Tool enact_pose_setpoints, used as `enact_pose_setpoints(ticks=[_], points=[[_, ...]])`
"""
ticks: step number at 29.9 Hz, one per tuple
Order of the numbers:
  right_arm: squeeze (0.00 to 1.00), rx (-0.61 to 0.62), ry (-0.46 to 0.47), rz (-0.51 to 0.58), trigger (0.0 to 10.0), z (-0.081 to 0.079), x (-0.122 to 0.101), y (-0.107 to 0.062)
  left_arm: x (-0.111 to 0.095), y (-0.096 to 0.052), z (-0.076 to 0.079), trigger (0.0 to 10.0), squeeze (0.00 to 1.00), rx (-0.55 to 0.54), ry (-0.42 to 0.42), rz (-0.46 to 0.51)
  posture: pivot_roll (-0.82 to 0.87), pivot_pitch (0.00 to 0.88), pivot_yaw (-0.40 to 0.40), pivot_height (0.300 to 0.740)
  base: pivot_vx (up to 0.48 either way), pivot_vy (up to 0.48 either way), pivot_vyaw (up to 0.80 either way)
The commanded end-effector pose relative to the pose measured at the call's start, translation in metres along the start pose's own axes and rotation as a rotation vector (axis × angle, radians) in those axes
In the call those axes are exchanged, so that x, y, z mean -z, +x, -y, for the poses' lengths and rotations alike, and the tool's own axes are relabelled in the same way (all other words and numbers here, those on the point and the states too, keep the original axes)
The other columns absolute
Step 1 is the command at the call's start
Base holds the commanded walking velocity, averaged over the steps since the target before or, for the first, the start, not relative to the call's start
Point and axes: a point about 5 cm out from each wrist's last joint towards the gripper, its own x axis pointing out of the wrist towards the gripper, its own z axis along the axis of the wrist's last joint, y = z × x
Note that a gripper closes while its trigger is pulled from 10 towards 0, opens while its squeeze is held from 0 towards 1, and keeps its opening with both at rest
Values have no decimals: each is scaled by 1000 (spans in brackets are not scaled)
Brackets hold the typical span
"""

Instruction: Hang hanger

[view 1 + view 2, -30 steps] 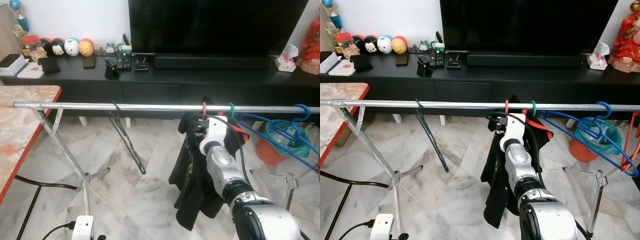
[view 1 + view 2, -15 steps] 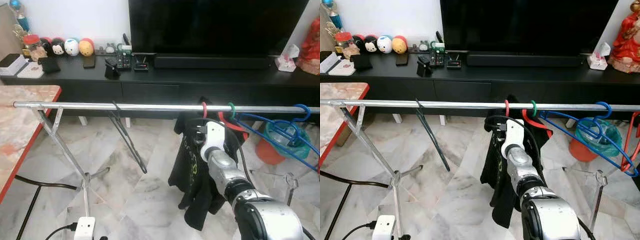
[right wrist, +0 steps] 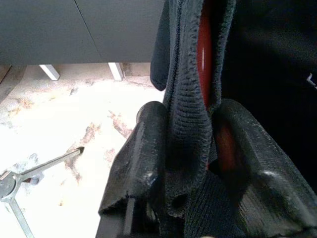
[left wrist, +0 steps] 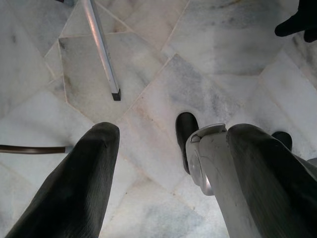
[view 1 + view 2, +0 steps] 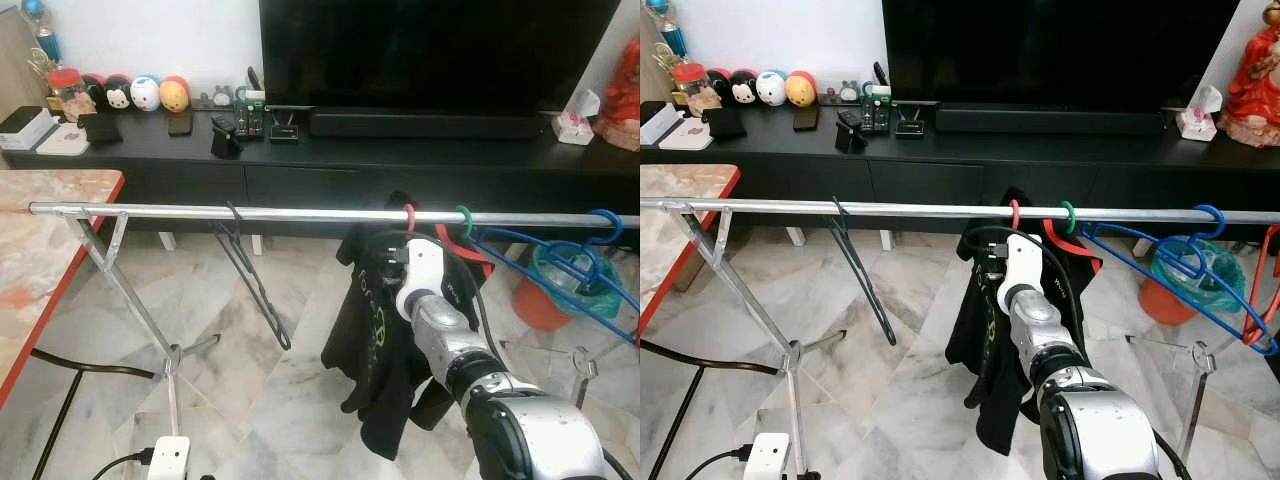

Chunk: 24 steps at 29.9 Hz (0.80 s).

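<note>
A red hanger (image 5: 407,216) carrying a black T-shirt (image 5: 370,340) hooks over the silver rail (image 5: 200,212) right of its middle. My right gripper (image 3: 190,114) is raised just below the rail and shut on the shirt's collar, with the red hanger (image 3: 204,54) inside the fabric between the black fingers (image 3: 143,144). In the eye views its white wrist (image 5: 428,268) covers the fingers. My left gripper (image 4: 173,131) hangs low over the marble floor, open, with nothing between its fingers (image 4: 79,183).
A black hanger (image 5: 250,270), a green hook (image 5: 463,214) and blue hangers (image 5: 560,262) share the rail. The rack's leg (image 5: 130,300) and a power strip (image 5: 168,455) are low left, beside a red-edged table (image 5: 50,240). Behind stand the black TV console (image 5: 300,165) and an orange bucket (image 5: 540,300).
The black T-shirt has swung out to the left, its hem now further left and spread wider. My right wrist has shifted slightly with it. The red hook stays on the rail.
</note>
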Motion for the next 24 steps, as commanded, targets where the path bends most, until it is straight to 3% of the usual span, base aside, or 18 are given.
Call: enact_pose_setpoints(ticks=[1,17,18,19,20,24], points=[[0,11,-3,-41,10000,3,8,-1,4,-1,1,10000,0,0,-11,-9,26,0,-41,740,0,0,0],[0,61,-9,-116,10000,9,22,-4,5,-1,0,10000,0,10,-18,-16,29,0,-37,740,0,0,0],[0,57,-6,-114,8510,9,22,-4,5,-1,0,10000,0,10,-17,-17,29,1,-37,740,0,0,0],[0,57,-6,-114,8510,9,22,-4,5,-1,0,10000,0,10,-17,-17,29,1,-37,740,0,0,0],[0,49,1,-105,0,8,21,-3,6,-2,0,10000,0,10,-17,-19,29,1,-37,740,0,0,0],[0,47,3,-100,0,8,20,-3,8,-2,-1,10000,0,7,-17,-28,29,1,-37,740,0,0,0]])
